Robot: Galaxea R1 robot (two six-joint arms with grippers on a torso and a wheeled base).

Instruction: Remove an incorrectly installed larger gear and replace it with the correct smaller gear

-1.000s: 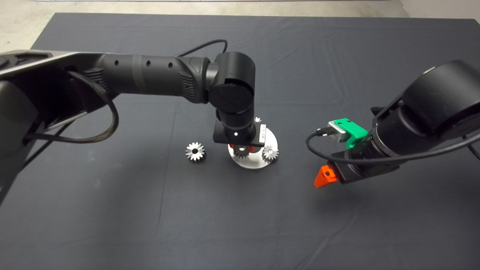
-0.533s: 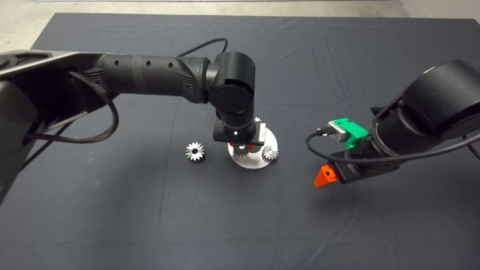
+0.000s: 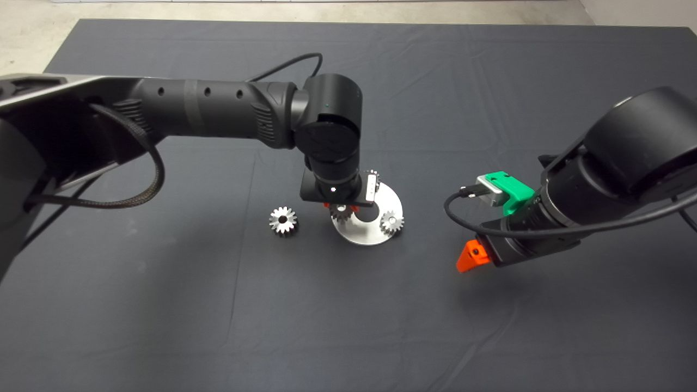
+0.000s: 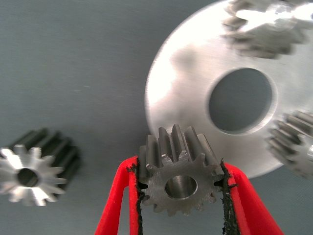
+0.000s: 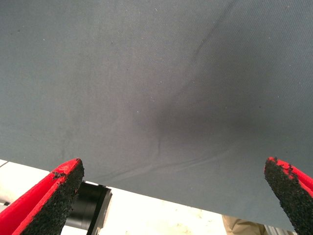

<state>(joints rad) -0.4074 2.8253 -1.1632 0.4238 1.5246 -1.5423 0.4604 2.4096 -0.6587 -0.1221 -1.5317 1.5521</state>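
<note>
Head view: left tool (image 3: 341, 209) above the left rim of a round silvery metal disc (image 3: 371, 238); wider, pointed-toothed silvery larger gear (image 3: 283, 221) flat on the dark mat (image 3: 218, 305), near the disc's left. Right tool (image 3: 471, 258) well off to the right.

Left wrist view: red fingers (image 4: 117, 205) clenched on the small silvery smaller gear (image 4: 179, 182), held over the disc's edge.

Right wrist view: red fingers (image 5: 51, 198) spread wide over bare mat.

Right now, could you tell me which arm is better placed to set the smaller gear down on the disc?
The left. Its claw already grips the smaller gear, held over the disc's edge. The right claw hangs open over bare mat, well to the side.
</note>
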